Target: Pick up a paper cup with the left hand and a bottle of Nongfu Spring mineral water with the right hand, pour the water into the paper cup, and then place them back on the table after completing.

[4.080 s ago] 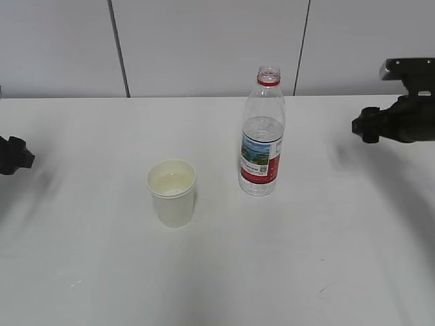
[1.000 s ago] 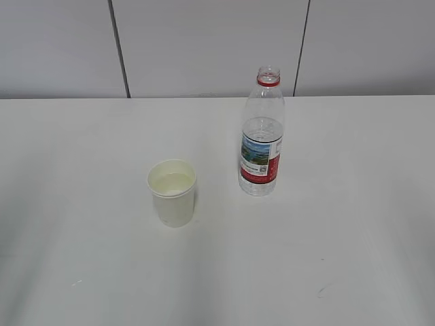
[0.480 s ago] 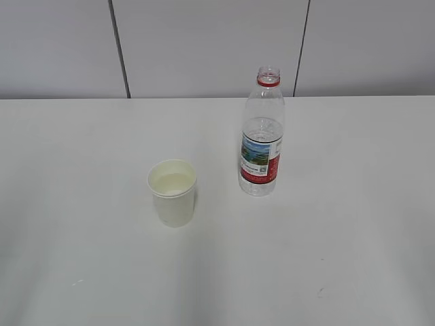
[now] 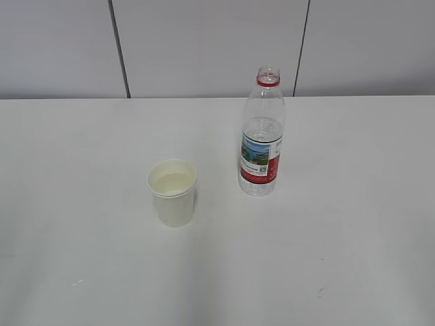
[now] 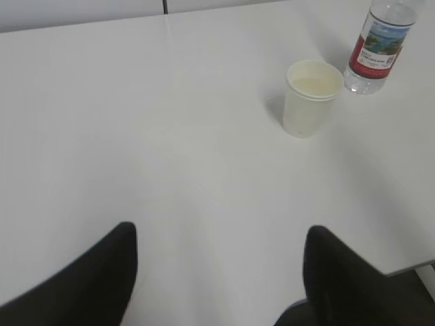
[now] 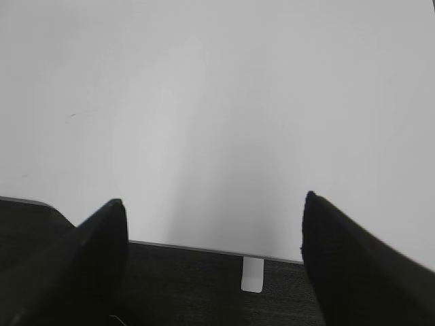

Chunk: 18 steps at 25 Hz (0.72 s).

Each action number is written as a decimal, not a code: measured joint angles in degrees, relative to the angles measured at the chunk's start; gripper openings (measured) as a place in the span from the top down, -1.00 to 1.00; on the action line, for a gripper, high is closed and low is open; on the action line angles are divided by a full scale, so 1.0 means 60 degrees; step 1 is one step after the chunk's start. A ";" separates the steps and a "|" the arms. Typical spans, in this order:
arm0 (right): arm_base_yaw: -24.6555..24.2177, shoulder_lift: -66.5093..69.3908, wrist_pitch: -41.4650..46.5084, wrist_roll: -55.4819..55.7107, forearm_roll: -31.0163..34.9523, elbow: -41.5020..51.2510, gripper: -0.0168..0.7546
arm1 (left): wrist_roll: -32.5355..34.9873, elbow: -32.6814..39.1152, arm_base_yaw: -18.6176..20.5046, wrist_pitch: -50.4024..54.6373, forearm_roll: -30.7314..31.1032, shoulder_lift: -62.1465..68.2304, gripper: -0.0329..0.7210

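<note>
A white paper cup [image 4: 172, 192] stands upright on the white table [image 4: 81, 204] with clear water in it. The uncapped Nongfu Spring bottle [image 4: 262, 142], red label, stands upright to the cup's right, partly filled. Both also show in the left wrist view: the cup [image 5: 311, 96] and the bottle [image 5: 380, 42] far ahead at the upper right. My left gripper [image 5: 219, 234] is open and empty, well back from the cup. My right gripper [image 6: 212, 207] is open and empty over the table's edge. Neither arm shows in the exterior view.
The table's near edge [image 6: 204, 248] runs across the right wrist view, with dark floor below and a small white tab [image 6: 252, 274] under it. The table's corner edge [image 5: 411, 265] shows at the left wrist view's lower right. A grey panelled wall [image 4: 204, 47] stands behind the table.
Both arms, seen at the exterior view's left and right edges 4.1 s ago, have withdrawn out of that view. The cup and bottle have not moved.
</note>
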 joint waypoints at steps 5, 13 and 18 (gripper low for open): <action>0.0000 -0.0325 -0.0024 0.0246 -0.0015 0.0000 -0.57 | -0.0018 0.0000 0.0000 0.0044 -0.0047 -0.0341 -0.33; 0.0037 -0.1041 -0.0060 0.0357 -0.0015 0.0006 -0.57 | -0.0238 0.0007 0.0000 0.0037 -0.0090 -0.0341 -0.33; 0.0059 -0.1041 -0.0317 0.0673 -0.0021 0.0044 -0.57 | -0.0359 0.0010 0.0000 0.0030 -0.0081 -0.0341 -0.33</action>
